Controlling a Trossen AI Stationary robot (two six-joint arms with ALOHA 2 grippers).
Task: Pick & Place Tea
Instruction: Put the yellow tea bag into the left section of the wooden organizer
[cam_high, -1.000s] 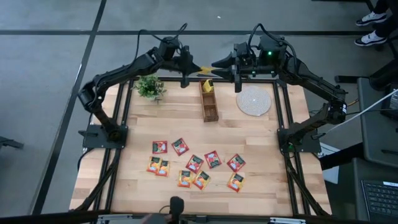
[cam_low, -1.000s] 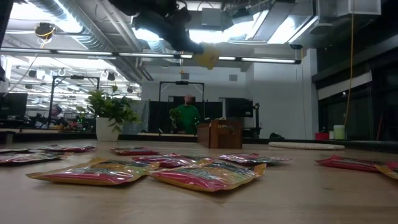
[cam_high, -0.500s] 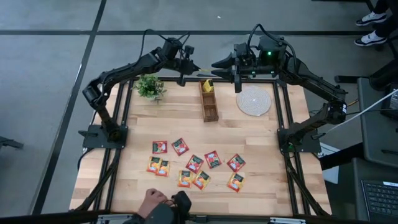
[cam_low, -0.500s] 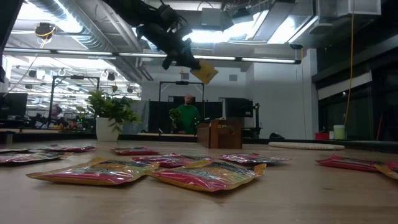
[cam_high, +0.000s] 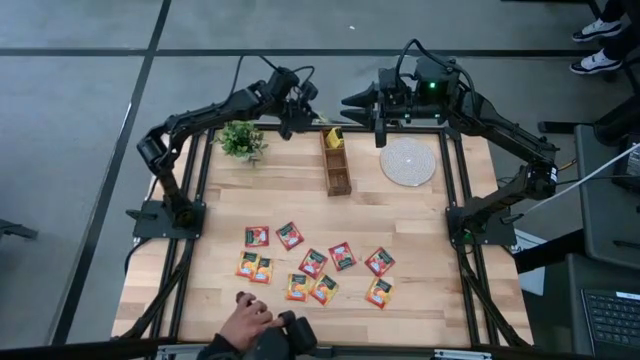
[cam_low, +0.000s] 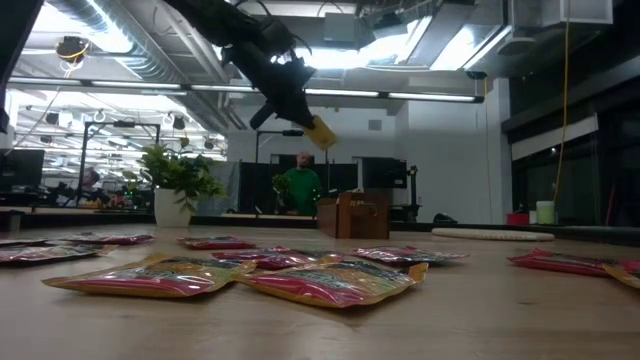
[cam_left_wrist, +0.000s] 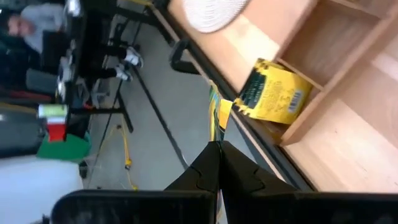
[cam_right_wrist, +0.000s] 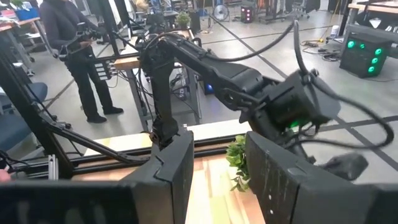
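The wooden worktop (cam_high: 300, 195) carries eleven or so tea sachets (cam_high: 313, 263) lower centre, with potted plant (cam_high: 241, 139), wooden box (cam_high: 337, 160) and woven mat (cam_high: 408, 161) along the top.

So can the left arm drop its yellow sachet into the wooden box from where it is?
Not yet: the left gripper, shut on a yellow sachet, is still well above and to the side of the wooden box, with nothing between them; one sachet already lies inside.
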